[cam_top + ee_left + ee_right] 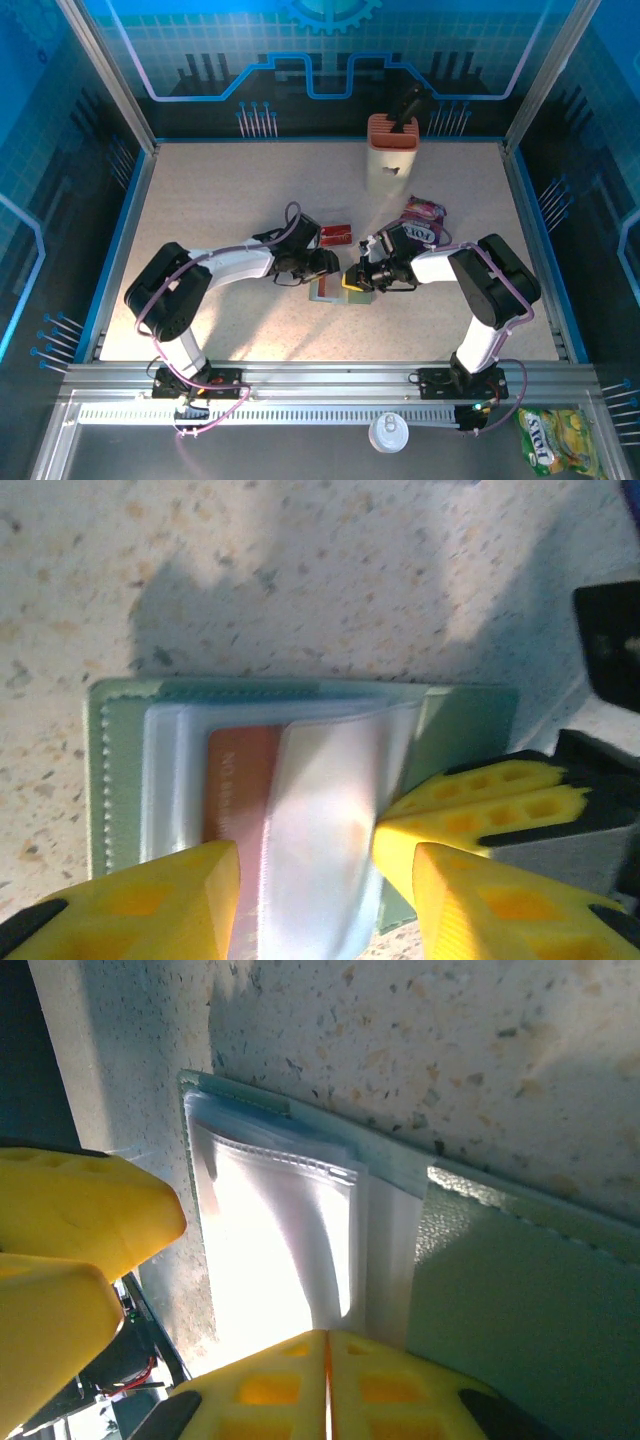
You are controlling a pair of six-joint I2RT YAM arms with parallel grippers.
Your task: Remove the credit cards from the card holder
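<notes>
- The card holder (330,291) lies open near the middle of the desk (220,200), a little toward its near edge, directly between the two arms.
- The left hand (310,885) is released. Its yellow fingers (150,900) stand apart either side of the glossy clear sleeve (320,810), which bulges up between them.
- An orange-red credit card (240,780) sits inside that sleeve, its long axis pointing into the left hand.
- The right hand (328,1380) is clenched, tips at the clear sleeve's edge, seemingly pinning it.
- A second red card (335,234) lies flat on the desk just beyond the left hand.
- The left hand looks nearer, so the pinch is likely its job.
</notes>
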